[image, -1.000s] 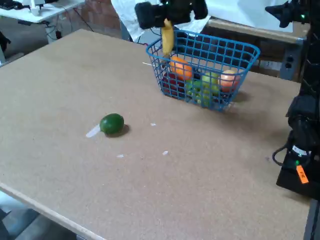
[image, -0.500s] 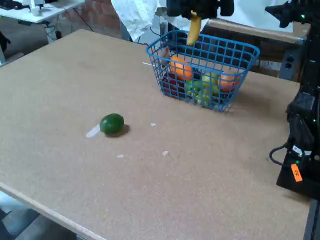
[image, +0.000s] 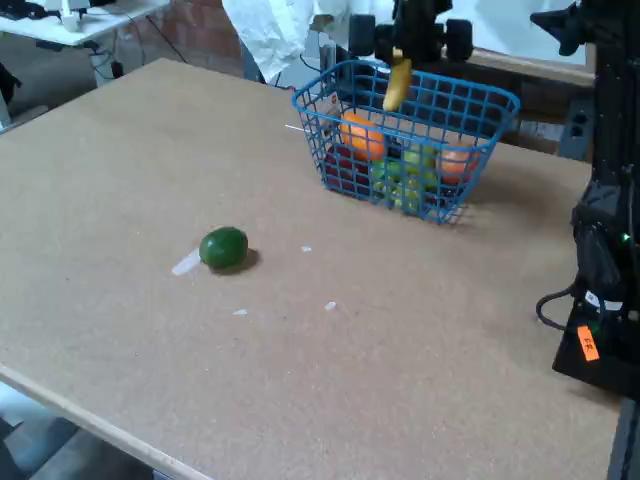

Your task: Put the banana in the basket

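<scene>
- One banana is seen in the fixed view, hanging nearly upright from the tool, with its lower end above the open top of the basket.
- The tool is judged to be pinching the banana by its upper end; the jaws themselves are too dark and small to be made out clearly.
- The basket is placed near the far edge of the worktop, toward its far right corner, and several pieces of fruit are already held in it, an orange among them.
- A lime is left alone on the worktop, well apart from the basket, toward the near left side.
- The banana is judged to be light, stiff and smooth, so slipping or swinging in a pinch at one end can be expected; a hold nearer its middle would be steadier.
- Little is judged to remain of the task: the banana needs only to be lowered and released over the fruit.
</scene>
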### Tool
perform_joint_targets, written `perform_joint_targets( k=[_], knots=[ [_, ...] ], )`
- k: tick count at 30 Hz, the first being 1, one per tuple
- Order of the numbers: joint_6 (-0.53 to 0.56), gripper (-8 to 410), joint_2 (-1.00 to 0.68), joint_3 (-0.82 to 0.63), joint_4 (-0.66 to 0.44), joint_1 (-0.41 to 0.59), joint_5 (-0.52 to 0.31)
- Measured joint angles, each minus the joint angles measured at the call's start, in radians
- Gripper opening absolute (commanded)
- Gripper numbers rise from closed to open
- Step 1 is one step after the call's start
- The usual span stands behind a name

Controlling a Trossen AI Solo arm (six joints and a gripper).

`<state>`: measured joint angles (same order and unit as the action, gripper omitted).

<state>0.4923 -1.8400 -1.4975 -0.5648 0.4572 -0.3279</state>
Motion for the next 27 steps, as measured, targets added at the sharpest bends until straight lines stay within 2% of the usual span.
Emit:
perform_joint_targets(
  k=[7,11,14,23,27],
  knots=[
    [-0.004,61,-0.032,0.0,0.018,0.0,0.021],
    [-0.003,86,-0.032,0.0,-0.002,0.001,0.026],
    [-0.003,124,-0.032,0.0,-0.032,0.005,0.039],
    [-0.004,284,-0.032,0.0,-0.048,0.014,0.06],
    [-0.021,343,-0.032,0.0,-0.05,0.014,0.06]
  ],
)
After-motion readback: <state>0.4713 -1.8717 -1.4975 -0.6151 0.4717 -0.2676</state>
